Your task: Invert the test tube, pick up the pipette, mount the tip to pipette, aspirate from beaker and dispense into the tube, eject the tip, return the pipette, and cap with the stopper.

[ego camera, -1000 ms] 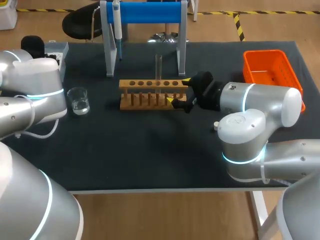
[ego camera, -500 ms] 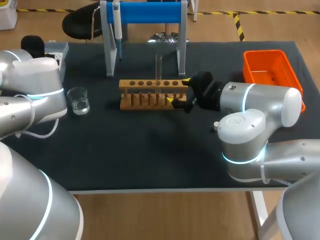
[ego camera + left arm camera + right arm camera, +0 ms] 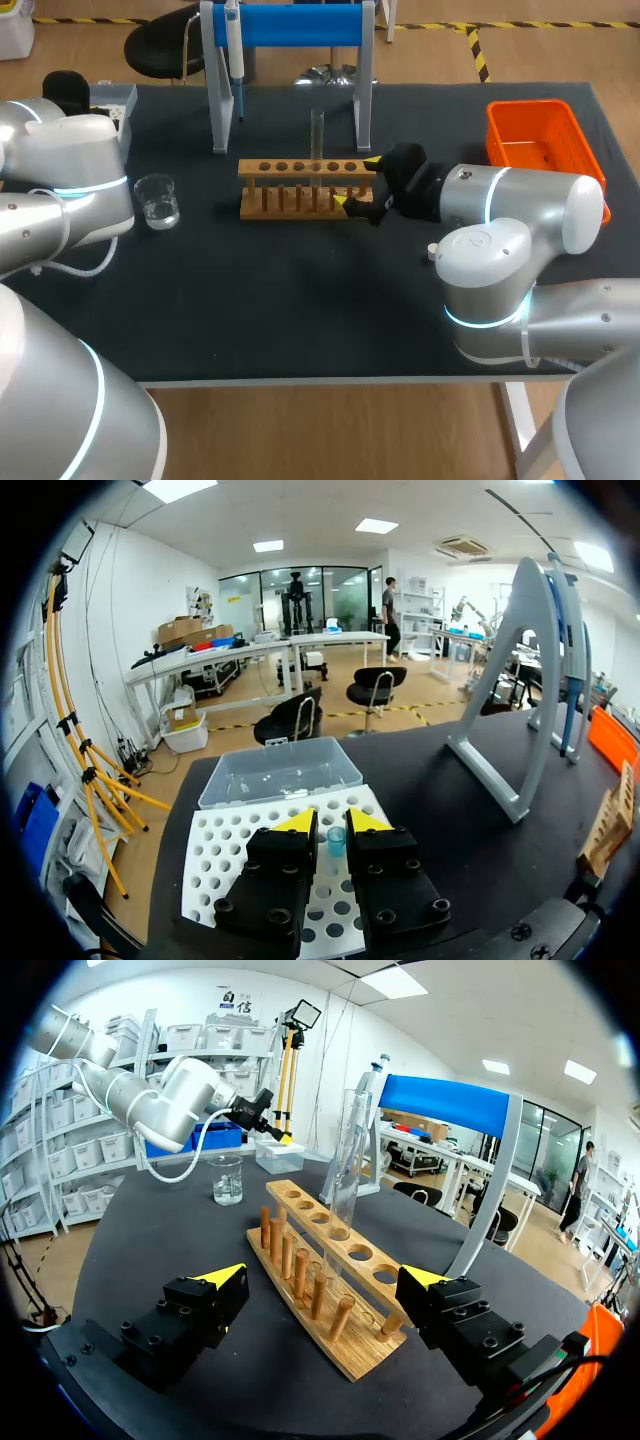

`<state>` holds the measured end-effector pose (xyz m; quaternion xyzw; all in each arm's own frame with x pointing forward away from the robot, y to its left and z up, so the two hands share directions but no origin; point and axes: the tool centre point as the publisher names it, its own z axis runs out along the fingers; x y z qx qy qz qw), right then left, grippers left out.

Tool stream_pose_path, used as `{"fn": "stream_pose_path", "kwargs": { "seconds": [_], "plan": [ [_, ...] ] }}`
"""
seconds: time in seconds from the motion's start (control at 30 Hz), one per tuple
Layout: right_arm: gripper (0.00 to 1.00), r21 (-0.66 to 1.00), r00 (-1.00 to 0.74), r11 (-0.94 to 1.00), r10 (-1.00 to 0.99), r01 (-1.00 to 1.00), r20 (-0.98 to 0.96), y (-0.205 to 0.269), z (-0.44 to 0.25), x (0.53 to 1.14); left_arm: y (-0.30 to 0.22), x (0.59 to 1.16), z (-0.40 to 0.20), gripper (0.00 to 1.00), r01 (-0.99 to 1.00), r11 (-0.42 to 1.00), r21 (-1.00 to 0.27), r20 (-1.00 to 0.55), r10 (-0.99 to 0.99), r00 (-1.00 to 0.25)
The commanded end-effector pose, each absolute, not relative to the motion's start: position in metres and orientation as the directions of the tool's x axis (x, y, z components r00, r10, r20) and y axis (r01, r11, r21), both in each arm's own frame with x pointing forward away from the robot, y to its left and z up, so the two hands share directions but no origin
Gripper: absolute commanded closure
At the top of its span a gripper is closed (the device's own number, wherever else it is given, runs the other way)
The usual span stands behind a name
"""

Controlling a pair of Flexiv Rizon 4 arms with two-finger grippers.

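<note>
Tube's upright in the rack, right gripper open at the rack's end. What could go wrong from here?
1. The right gripper has its open fingers flanking the end of the wooden rack; a skewed retreat may drag the rack and rock the tall test tube standing in its hole.
2. The pipette hangs on the stand behind the rack; reaching for it over the rack could clip the tube.

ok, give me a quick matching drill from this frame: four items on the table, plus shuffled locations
Items
1. test tube
2. beaker
3. pipette
4. orange basket

Locations
A. hanging on the blue stand
B. upright in a hole of the wooden rack
C. far right corner of the table
D. standing on the table, left of the rack in the head view

Pairs: 1-B, 2-D, 3-A, 4-C
</note>
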<state>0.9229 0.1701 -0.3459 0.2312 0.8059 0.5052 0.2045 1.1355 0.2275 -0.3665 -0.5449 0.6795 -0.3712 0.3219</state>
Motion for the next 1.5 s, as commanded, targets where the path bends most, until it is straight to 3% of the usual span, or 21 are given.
{"fn": "stream_pose_path", "kwargs": {
  "seconds": [0.03,0.17,0.3,1.5],
  "plan": [
    [0.0,0.91,-0.811,0.381,0.578,0.165,-0.095,0.169,-0.346,0.923,0.227,1.136,-0.366,0.84,-0.504,0.13,-0.854,-0.031,-0.979,-0.2],
    [0.0,0.91,-0.811,0.381,0.578,0.165,-0.095,0.169,-0.346,0.923,0.227,1.135,-0.366,0.89,-0.505,0.132,-0.853,-0.032,-0.979,-0.202],
    [0.0,0.91,-0.811,0.381,0.578,0.165,-0.095,0.169,-0.346,0.923,0.226,1.134,-0.365,1.0,-0.506,0.133,-0.852,-0.033,-0.979,-0.202],
    [0.0,0.91,-0.811,0.381,0.578,0.165,-0.095,0.169,-0.346,0.923,0.22,1.132,-0.307,1.0,-0.438,0.205,-0.875,-0.133,-0.973,-0.188]
  ]
}}
